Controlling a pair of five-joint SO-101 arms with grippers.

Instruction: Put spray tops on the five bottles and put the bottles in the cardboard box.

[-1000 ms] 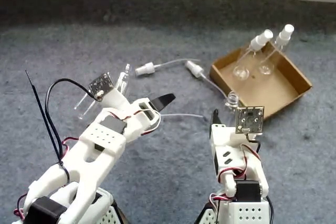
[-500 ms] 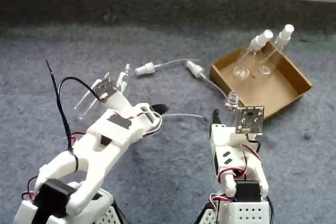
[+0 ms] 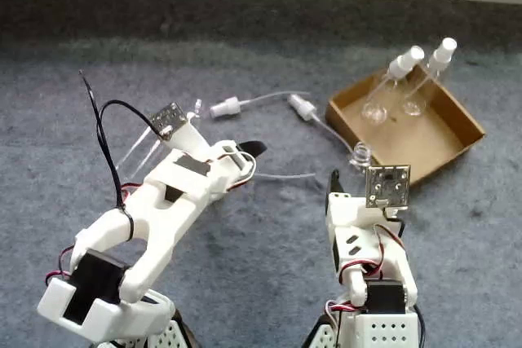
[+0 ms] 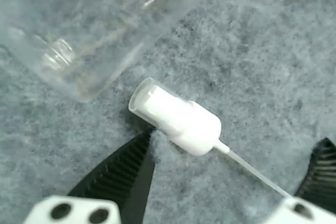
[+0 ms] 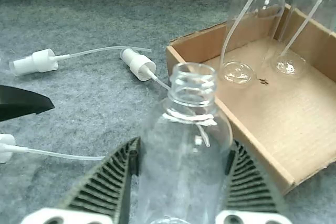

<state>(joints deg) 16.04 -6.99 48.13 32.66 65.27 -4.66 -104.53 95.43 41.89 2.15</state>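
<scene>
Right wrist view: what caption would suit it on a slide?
Right gripper holds an uncapped bottle beside the cardboard box holding two capped bottles.

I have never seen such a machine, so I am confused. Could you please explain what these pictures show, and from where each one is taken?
These are two small robot arms on a grey carpet. One picture looks down from above; the other two come from cameras on the wrists. The left gripper is open over a loose spray top. The right gripper holds an uncapped bottle. Two capped bottles rest in the cardboard box; two more spray tops lie nearby.
</scene>
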